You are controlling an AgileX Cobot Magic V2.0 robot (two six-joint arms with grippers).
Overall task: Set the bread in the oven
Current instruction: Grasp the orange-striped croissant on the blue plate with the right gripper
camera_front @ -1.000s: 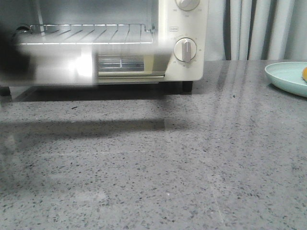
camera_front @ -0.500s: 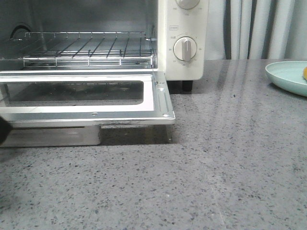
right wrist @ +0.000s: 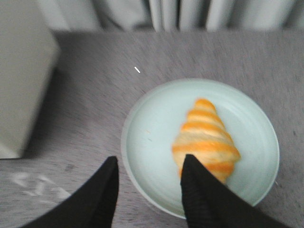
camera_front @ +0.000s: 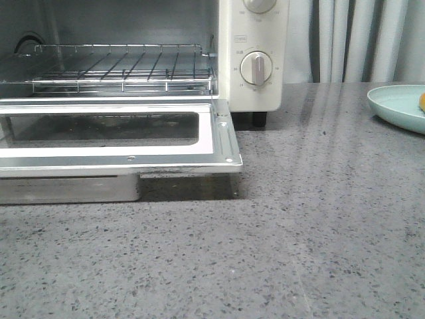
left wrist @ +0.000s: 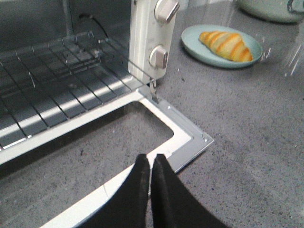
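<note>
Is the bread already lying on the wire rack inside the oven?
No, the bread lies on the green plate beside the oven, and the wire rack is bare.

— Where does the front view sit?
— Low over the worktop [camera_front: 299,219], facing forward, close to the oven [camera_front: 252,60]; the plate [camera_front: 398,106] shows only at the right edge.
— And the wrist views?
— The left looks down over its claw [left wrist: 151,166] at the open door [left wrist: 185,137]. The right hangs close above the plate, claw [right wrist: 149,175] at the bottom.
— Shared?
— Oven and plate appear in all three.
</note>
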